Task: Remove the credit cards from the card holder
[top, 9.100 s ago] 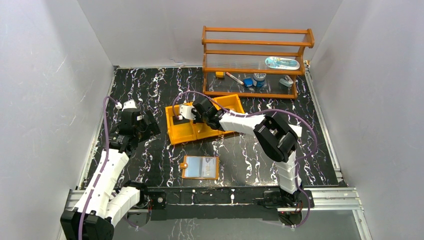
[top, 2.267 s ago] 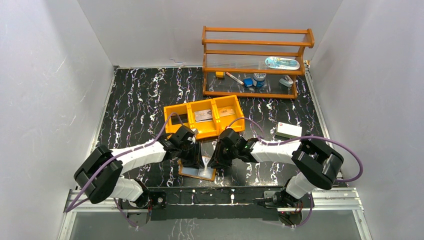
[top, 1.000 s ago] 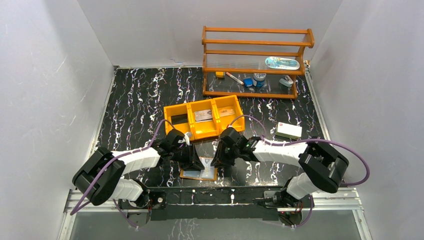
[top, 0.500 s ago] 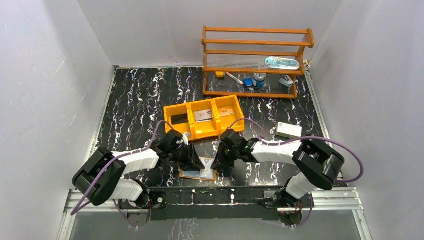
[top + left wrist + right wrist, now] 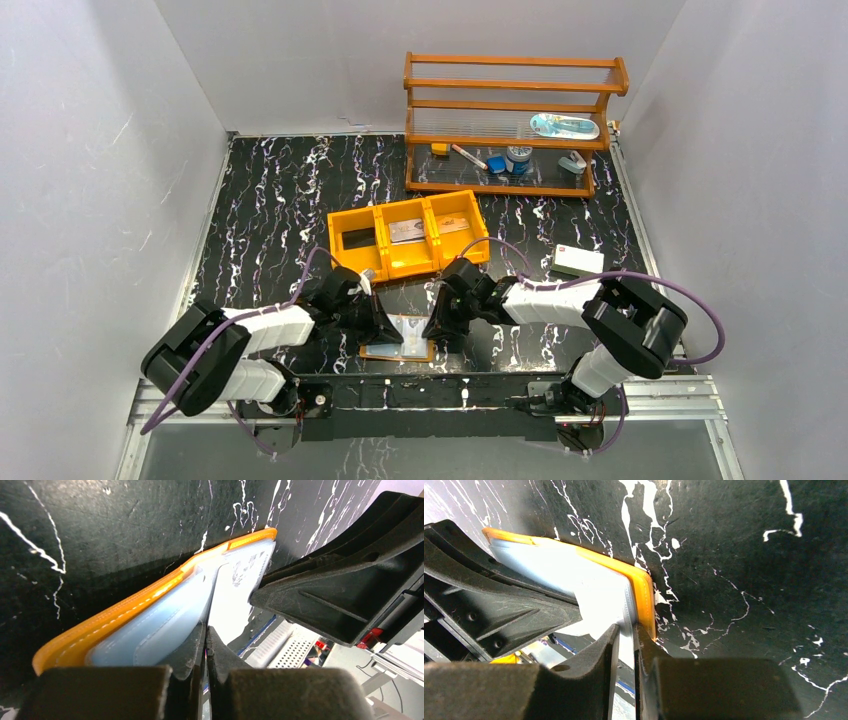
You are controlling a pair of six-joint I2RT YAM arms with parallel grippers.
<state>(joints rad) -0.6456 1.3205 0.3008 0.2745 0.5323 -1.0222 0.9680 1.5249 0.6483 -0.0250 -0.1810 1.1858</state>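
Nothing readable anywhere. Dark print on the white credit card (image 5: pixel 234 597) in the left wrist view is too blurred. The red mark on the white box (image 5: pixel 578 261) is too small.

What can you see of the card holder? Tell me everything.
The card holder lies open on the black marbled table, near its front edge. The outside is orange-tan, leather-like and stitched. Inside are shiny pale blue pockets, with a white printed card showing in one. The left gripper is shut at a pocket edge. The right gripper is partly open around the pale lining at a corner.
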